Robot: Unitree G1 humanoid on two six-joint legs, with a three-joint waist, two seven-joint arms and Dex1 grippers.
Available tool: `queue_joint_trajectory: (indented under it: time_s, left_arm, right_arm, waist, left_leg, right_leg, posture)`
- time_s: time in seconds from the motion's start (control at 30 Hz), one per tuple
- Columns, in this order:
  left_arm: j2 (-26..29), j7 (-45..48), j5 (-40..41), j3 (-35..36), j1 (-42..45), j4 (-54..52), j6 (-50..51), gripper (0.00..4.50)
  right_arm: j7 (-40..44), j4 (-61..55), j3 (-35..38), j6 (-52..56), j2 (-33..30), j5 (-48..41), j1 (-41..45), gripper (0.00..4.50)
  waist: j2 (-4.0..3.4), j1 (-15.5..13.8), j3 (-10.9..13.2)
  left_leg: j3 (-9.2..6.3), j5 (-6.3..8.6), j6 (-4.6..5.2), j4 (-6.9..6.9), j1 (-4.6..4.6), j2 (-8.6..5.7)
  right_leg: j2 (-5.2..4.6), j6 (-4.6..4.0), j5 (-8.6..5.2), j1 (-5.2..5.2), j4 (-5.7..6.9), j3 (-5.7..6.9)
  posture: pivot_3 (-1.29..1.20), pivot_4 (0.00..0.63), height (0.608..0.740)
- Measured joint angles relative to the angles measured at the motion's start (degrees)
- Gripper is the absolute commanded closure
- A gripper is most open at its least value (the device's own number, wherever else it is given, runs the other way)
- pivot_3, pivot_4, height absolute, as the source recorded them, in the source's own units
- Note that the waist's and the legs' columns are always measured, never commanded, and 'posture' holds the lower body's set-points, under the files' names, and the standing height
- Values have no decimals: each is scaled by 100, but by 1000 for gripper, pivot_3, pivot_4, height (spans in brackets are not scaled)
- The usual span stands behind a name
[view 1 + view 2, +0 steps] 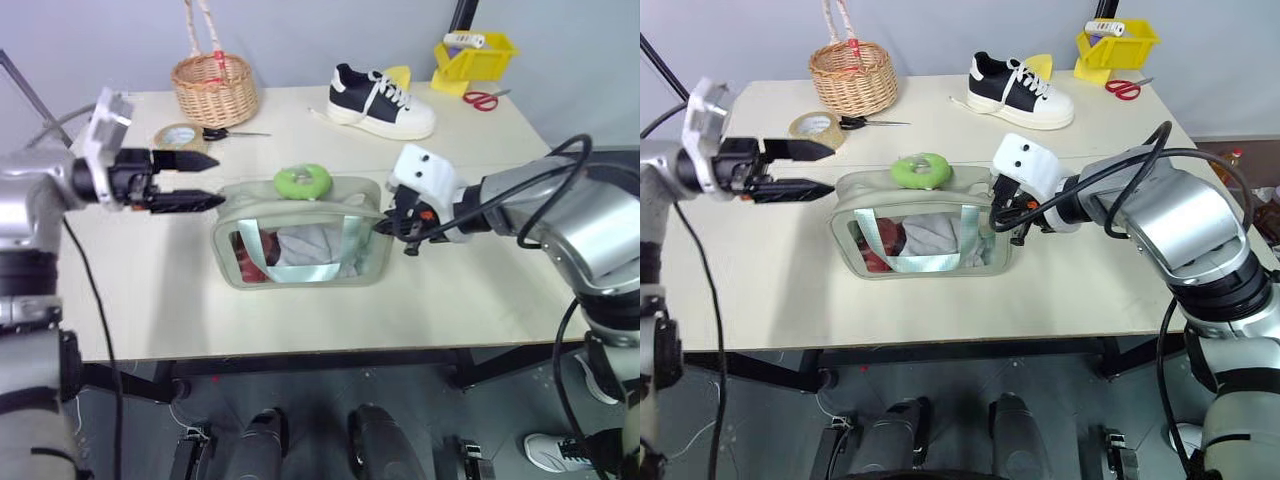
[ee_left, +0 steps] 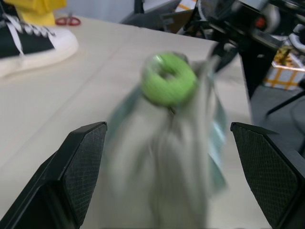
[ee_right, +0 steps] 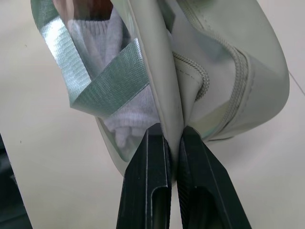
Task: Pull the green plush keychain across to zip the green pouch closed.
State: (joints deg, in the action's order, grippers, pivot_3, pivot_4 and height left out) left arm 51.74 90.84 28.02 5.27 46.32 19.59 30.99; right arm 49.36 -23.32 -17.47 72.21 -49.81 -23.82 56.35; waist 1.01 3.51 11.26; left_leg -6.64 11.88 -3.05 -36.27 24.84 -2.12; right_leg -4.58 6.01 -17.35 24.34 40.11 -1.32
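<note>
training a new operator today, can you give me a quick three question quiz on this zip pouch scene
1. True or false: the left gripper is shut on the lime-green fuzzy ring keychain.
2. Which gripper pinches an edge of the pale sage-green soft pouch with the clear window? A) left B) right C) neither
3. Fill in: the keychain lies on ____ of the pouch.

Key
1. False. The left gripper is open, off the pouch's end, apart from the keychain.
2. B. The right gripper is shut on the pouch's edge seam.
3. Top, near the middle of its length.
</note>
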Motion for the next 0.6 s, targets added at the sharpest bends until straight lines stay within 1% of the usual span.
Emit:
queue_joint_trajectory:
  time_s: [0.07, 0.17, 0.27, 0.3, 0.4, 0.43, 0.53, 0.6]
  left_arm:
    - [13, 32, -68, -112, -292, -234, -100, 59]
    - [-22, -65, -263, -323, -461, -296, -236, 858]
    - [-215, -348, -424, -418, -514, -293, -440, 2273]
    - [-244, -399, -466, -441, -520, -293, -486, 2862]
    - [-247, -480, -565, -453, -548, -289, -649, 4318]
    - [-251, -483, -579, -454, -551, -286, -669, 4424]
    - [-260, -504, -632, -455, -551, -283, -777, 4424]
    - [-262, -561, -700, -456, -555, -284, -849, 4500]
  right_arm:
    - [0, 4, 0, -8, 2, 1, 0, 4500]
    - [0, 13, 0, -12, 11, 1, 3, 4500]
    - [0, 42, 0, -11, 14, 2, 9, 4500]
    - [0, 45, 0, -11, 14, 2, 12, 4500]
    - [2, 44, 0, -7, 11, -2, 12, 4500]
    - [7, 43, 4, -7, 7, -6, 11, 4500]
    - [147, -33, 128, -47, -58, -132, -27, 4500]
    - [391, -117, 382, -173, -133, -360, -128, 3750]
  waist:
    - [0, -34, 0]
    - [0, -75, 0]
    - [0, -92, 0]
    - [0, -91, 0]
    - [0, -84, 0]
    - [0, -87, 0]
    - [0, -96, 0]
    - [0, -99, 0]
  left_leg:
    - [0, 0, 0, -3, 0, 0]
    - [0, 0, 0, -3, 0, -1]
    - [1, 0, 0, -2, 0, -1]
    - [1, 0, 0, -2, 0, -1]
    - [2, 0, 0, 0, 0, -1]
    - [2, 0, 0, 0, 0, -1]
    - [2, 0, 0, 0, 0, -2]
    - [3, 0, 0, 0, 0, -2]
  right_leg:
    - [0, 0, 0, -2, 0, 0]
    - [2, 0, 0, -2, 0, 0]
    - [2, -1, 0, -1, 0, 0]
    - [2, 0, 0, -1, 0, 0]
    - [3, 0, 0, 0, 0, 0]
    - [4, 0, 0, 0, 0, 0]
    - [3, 0, 0, 0, 0, 0]
    - [2, 0, 0, 0, -1, 0]
  posture:
    - [0, 150, 695]
    - [0, 150, 695]
    - [0, 150, 695]
    - [0, 150, 695]
    - [0, 150, 695]
    - [0, 150, 695]
    - [0, 150, 695]
    - [0, 150, 695]
